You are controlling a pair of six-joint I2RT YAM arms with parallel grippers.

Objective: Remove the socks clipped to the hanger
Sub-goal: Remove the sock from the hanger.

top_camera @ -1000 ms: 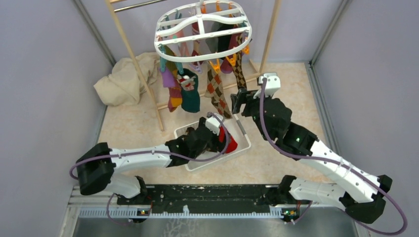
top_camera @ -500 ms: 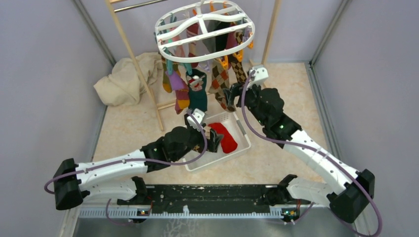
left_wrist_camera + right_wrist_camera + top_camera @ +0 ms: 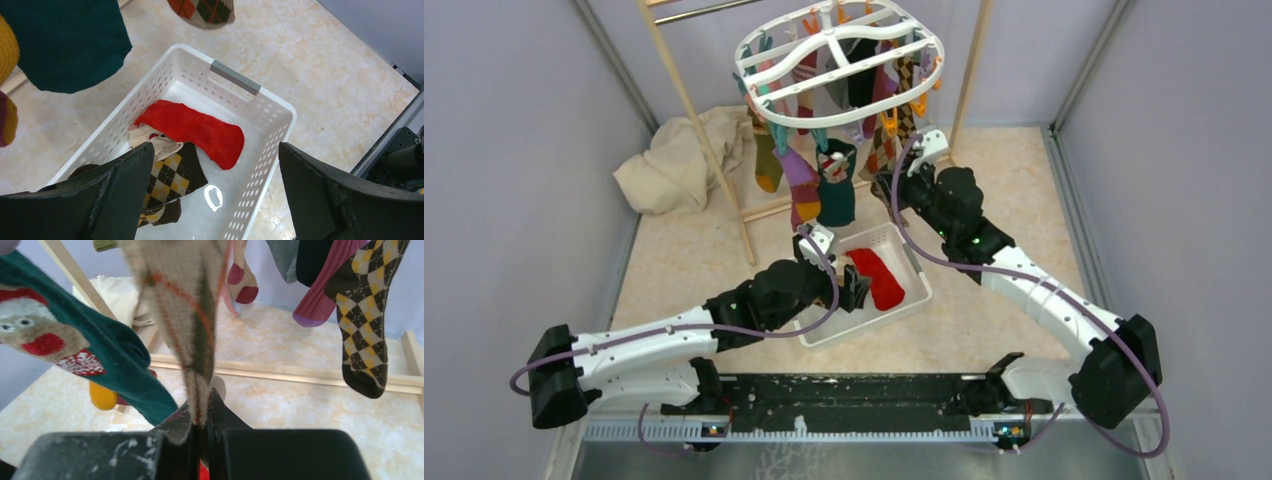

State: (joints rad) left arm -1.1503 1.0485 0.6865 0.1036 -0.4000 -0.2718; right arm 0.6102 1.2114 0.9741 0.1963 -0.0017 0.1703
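The white oval hanger hangs from the wooden rack with several socks clipped to its pegs. My right gripper is shut on the middle of a beige argyle sock with orange and green lines, which is still clipped above; the top view shows this gripper just under the hanger's right side. A dark green sock with a red-nosed face hangs to its left and a brown-yellow argyle sock to its right. My left gripper stands open and empty above the basket.
The white perforated basket holds a red sock and a brown-yellow argyle sock. A slanted wooden rack pole and a beige cloth heap stand at the back left. Grey walls close both sides.
My right gripper moved down and left to the beige argyle sock and shut on it. The hanger swung and turned. My left arm pulled back a little from the basket, still open.
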